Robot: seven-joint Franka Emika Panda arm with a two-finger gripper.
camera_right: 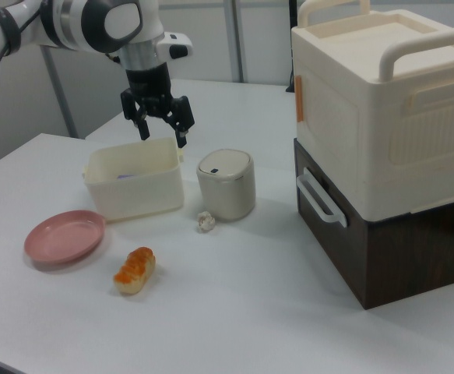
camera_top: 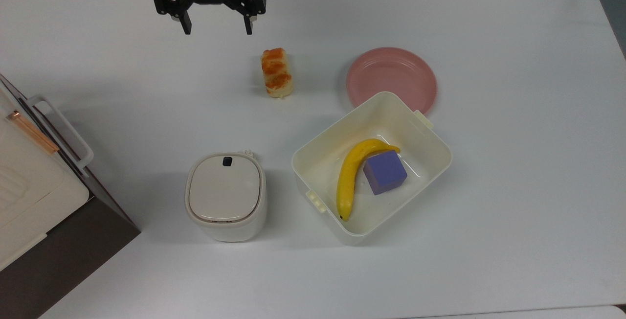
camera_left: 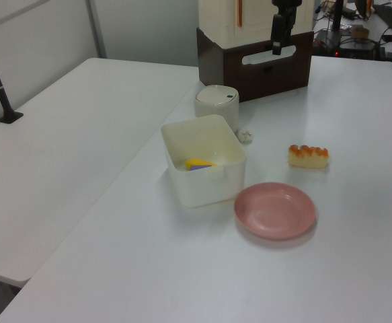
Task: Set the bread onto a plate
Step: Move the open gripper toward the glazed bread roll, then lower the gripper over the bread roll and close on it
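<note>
In the top view, the bread (camera_top: pixel 277 73) lies on the surface (camera_top: pixel 513 187), left of the plate (camera_top: pixel 391 77). The tub (camera_top: pixel 313 160) touches the plate's near edge, with a banana (camera_top: pixel 349 174) and block (camera_top: pixel 385 172) inside. The pincer (camera_top: pixel 216 29) hangs up-left of the bread.

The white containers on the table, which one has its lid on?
The small rounded bin, closed by a lid with a little dark button. The cream tub beside it is open on top, with a banana and purple cube inside.
</note>
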